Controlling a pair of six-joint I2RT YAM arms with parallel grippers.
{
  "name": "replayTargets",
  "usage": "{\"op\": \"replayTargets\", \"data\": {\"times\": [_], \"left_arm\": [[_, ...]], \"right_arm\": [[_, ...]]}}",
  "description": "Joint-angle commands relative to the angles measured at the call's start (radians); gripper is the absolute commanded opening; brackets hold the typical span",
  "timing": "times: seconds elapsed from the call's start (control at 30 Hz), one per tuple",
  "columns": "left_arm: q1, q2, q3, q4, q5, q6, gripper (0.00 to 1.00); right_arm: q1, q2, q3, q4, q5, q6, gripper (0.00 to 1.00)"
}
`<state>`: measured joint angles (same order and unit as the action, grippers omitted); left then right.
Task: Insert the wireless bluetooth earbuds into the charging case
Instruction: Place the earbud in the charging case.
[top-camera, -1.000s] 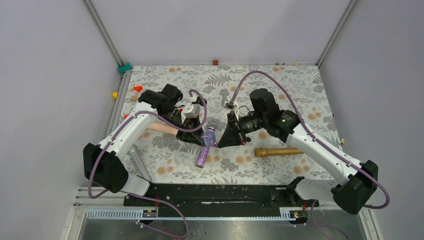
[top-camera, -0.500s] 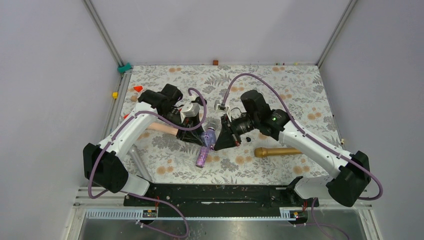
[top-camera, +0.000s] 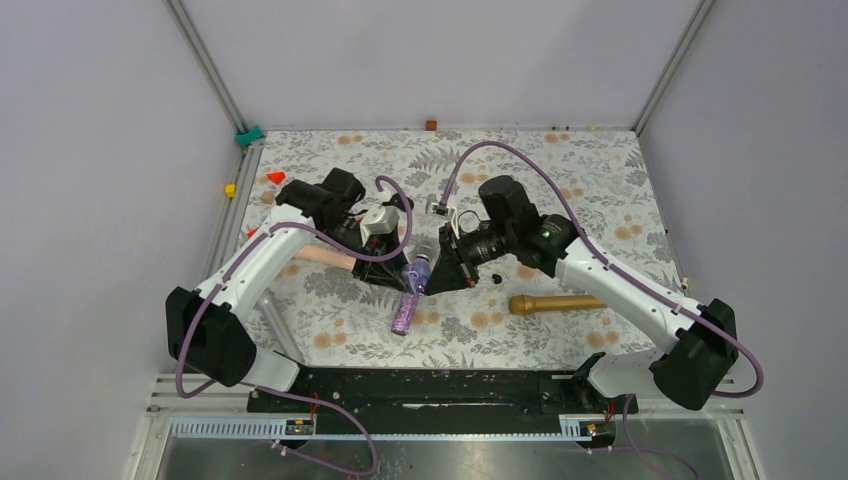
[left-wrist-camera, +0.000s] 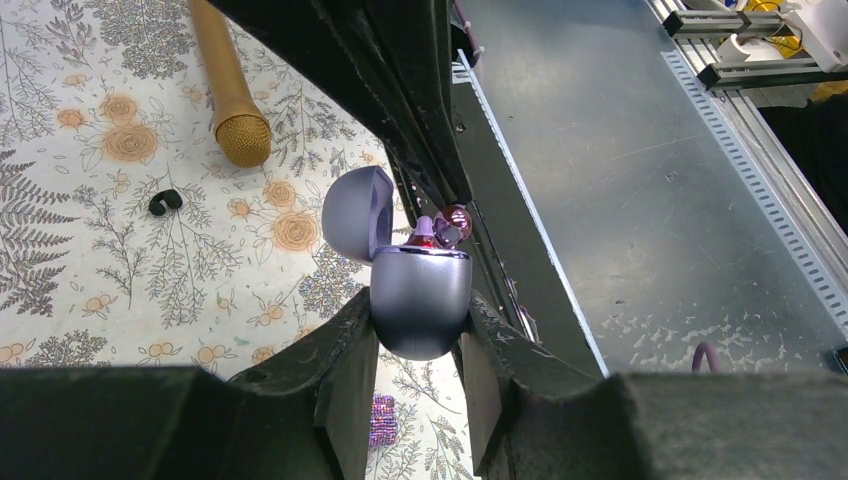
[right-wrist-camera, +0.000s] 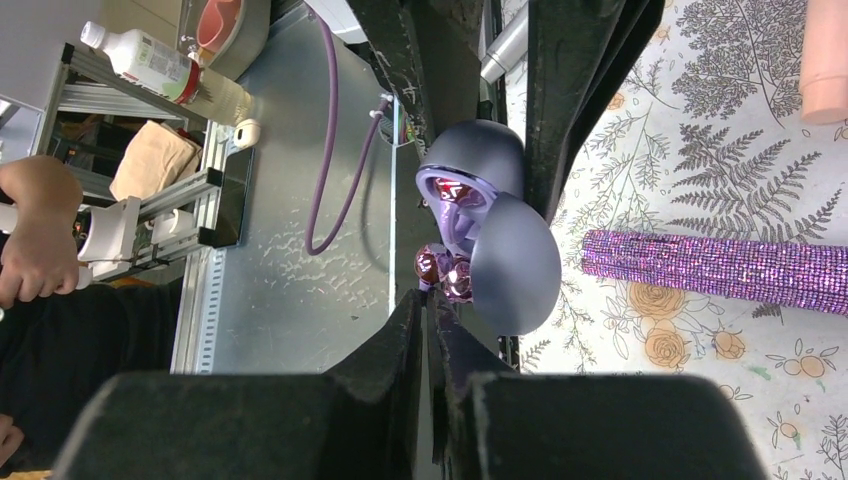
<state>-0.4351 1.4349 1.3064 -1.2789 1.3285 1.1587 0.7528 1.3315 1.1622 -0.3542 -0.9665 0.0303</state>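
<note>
My left gripper (left-wrist-camera: 420, 318) is shut on the base of the lavender charging case (left-wrist-camera: 420, 295), held above the table with its lid (left-wrist-camera: 352, 214) hinged open. My right gripper (right-wrist-camera: 427, 297) is shut on the stem of a glossy purple-red earbud (right-wrist-camera: 443, 271), which hangs at the case's open mouth, against the lid (right-wrist-camera: 515, 265). A reddish shape (right-wrist-camera: 455, 190) shows inside the case body (right-wrist-camera: 472, 160); I cannot tell whether it is a second earbud. In the top view the two grippers meet at the case (top-camera: 417, 270) mid-table.
A purple glitter microphone (top-camera: 405, 313) lies just under the case. A gold microphone (top-camera: 555, 302) lies to the right. A small black curved piece (left-wrist-camera: 165, 202) rests on the floral mat. A pink object (top-camera: 320, 260) sits under the left arm. Small coloured blocks (top-camera: 275, 178) line the far left edge.
My right arm has moved only slightly left, keeping the earbud at the open case. The left arm and the case have stayed put.
</note>
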Motion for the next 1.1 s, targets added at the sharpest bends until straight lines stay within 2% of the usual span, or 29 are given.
{"op": "replayTargets", "data": {"times": [0.0, 1.07], "left_arm": [[0.001, -0.037, 0.000, 0.016, 0.048, 0.024, 0.00], [-0.006, -0.069, -0.036, 0.015, 0.071, 0.050, 0.00]], "right_arm": [[0.011, 0.005, 0.041, -0.006, 0.013, -0.015, 0.06], [0.014, 0.059, 0.085, -0.006, 0.091, -0.002, 0.06]]}}
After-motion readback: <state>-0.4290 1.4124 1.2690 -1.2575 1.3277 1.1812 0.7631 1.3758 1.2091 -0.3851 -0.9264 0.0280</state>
